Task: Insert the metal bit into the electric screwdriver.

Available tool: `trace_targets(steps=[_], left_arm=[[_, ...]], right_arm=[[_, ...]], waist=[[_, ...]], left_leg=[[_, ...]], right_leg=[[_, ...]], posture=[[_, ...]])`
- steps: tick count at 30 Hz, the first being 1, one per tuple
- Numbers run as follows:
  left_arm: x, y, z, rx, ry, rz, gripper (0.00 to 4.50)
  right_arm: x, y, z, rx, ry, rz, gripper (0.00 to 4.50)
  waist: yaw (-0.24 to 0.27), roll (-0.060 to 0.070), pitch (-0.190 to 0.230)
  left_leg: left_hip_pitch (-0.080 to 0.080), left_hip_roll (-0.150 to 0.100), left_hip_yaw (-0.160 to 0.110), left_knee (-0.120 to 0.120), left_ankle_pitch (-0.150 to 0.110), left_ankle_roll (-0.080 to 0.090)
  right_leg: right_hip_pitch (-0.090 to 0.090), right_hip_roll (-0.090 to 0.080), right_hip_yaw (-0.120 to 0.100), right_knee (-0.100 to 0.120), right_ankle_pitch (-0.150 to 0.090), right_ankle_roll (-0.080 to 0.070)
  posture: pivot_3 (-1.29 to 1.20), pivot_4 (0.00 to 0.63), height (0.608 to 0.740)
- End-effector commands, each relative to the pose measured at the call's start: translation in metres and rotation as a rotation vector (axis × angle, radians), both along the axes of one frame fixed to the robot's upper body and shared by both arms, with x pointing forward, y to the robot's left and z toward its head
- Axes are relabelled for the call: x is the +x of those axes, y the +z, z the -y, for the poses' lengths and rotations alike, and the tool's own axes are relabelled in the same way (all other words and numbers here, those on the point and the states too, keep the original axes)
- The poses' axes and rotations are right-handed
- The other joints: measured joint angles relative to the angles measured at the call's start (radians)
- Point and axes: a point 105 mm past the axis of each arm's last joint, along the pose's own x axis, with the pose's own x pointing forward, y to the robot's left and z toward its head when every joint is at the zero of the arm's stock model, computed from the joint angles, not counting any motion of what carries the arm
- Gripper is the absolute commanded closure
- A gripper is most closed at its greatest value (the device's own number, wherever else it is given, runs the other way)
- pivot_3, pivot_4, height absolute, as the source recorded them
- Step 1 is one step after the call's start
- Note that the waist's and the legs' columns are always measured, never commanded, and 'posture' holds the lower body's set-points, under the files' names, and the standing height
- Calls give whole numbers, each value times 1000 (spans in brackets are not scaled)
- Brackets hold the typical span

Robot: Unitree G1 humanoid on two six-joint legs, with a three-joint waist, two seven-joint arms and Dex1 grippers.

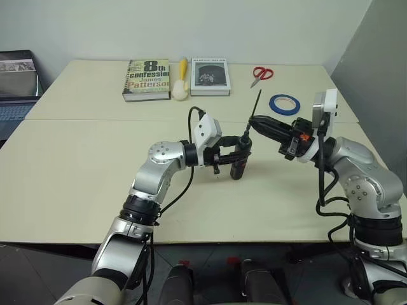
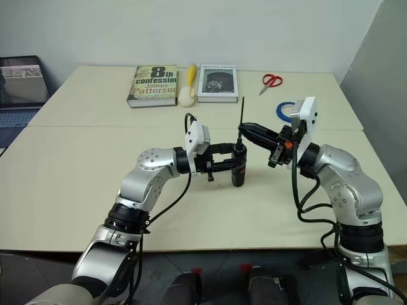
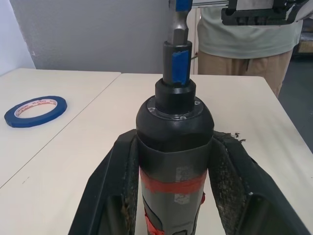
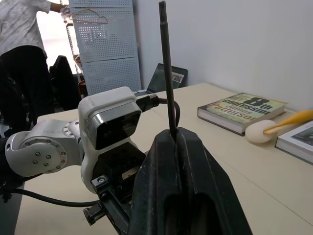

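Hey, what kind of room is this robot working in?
Likely an office or lab workspace: cream tables pushed together, a laptop at one edge, books and blue tape roll on top, and a perforated metal rack behind.

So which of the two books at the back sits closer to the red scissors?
The grey-covered book, on the right of the pair. The yellow brush separates it from the James Patterson paperback, which lies farther from the scissors.
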Motion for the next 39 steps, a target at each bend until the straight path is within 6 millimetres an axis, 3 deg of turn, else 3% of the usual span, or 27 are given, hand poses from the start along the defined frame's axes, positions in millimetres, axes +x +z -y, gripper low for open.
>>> trace_targets(steps=[1, 19, 26, 31, 39], left_arm=[[-4, 0, 6, 10, -30, 0, 2845], [-4, 0, 8, 12, -39, 5, 2846], [-4, 0, 8, 11, -37, 5, 2846], [-4, 0, 8, 12, -38, 5, 2846], [-2, 1, 8, 7, -32, 6, 2846]], right_arm=[[-3, 2, -6, -23, 25, 13, 4500], [1, 5, 2, -131, 88, -19, 4500], [7, 7, 5, -136, 29, -15, 4500], [6, 10, 5, -130, 32, -18, 3715], [-4, 17, 14, -145, 42, -2, 1627]], waist=[[0, 0, 0], [0, 0, 0], [0, 0, 0], [0, 0, 0], [0, 0, 0]], left_leg=[[0, 0, 0, 0, 0, 0], [0, 0, 0, 0, 0, 0], [0, 0, 0, 0, 0, 0], [0, 0, 0, 0, 0, 0], [0, 0, 0, 0, 0, 0]], right_leg=[[0, 0, 0, 0, 0, 0], [0, 0, 0, 0, 0, 0], [0, 0, 0, 0, 0, 0], [0, 0, 0, 0, 0, 0], [0, 0, 0, 0, 0, 0]], posture=[[0, 150, 740], [0, 150, 740], [0, 150, 740], [0, 150, 740], [0, 150, 740]])
